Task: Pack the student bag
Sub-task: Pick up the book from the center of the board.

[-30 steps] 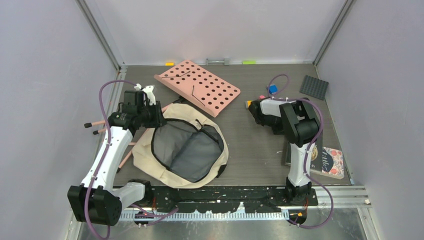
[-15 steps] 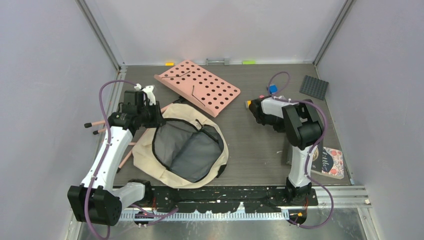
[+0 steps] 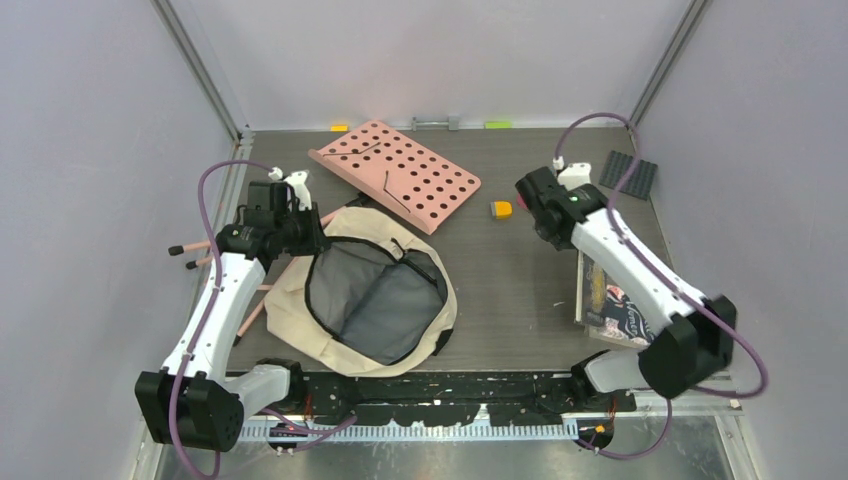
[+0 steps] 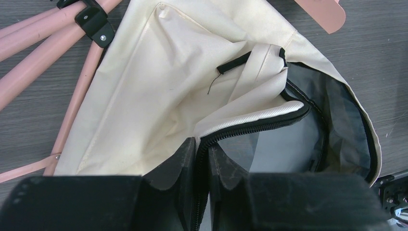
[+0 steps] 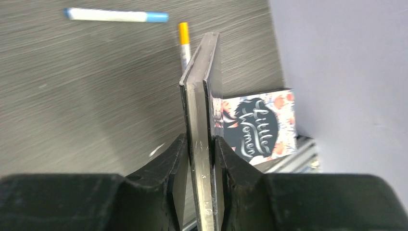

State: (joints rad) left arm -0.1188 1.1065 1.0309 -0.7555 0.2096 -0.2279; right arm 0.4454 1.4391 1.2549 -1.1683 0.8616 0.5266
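The student bag (image 3: 300, 310) is a cream backpack lying open at the left, grey lining (image 3: 385, 305) up. My left gripper (image 3: 308, 238) is shut on its black zipper rim (image 4: 250, 126) at the far-left edge of the opening; cream fabric (image 4: 159, 86) spreads beyond the fingers. My right gripper (image 3: 550, 215) is at the far right, shut on a thin dark book (image 5: 202, 86) seen edge-on between the fingers (image 5: 175, 159). A dark patterned cover (image 3: 603, 300) shows beside the right forearm in the top view.
A pink perforated board (image 3: 395, 175) lies behind the bag, pink rods (image 3: 200, 245) to its left. An orange item (image 3: 502, 209) and a grey studded plate (image 3: 628, 173) lie far right. A "Little Women" book (image 5: 257, 127), a blue-capped marker (image 5: 115, 15) and an orange-capped marker (image 5: 183, 41) lie by the right wall.
The right arm has swung: its elbow has gone out to the near right and its wrist has lifted and turned. The left arm and the bag have not moved.
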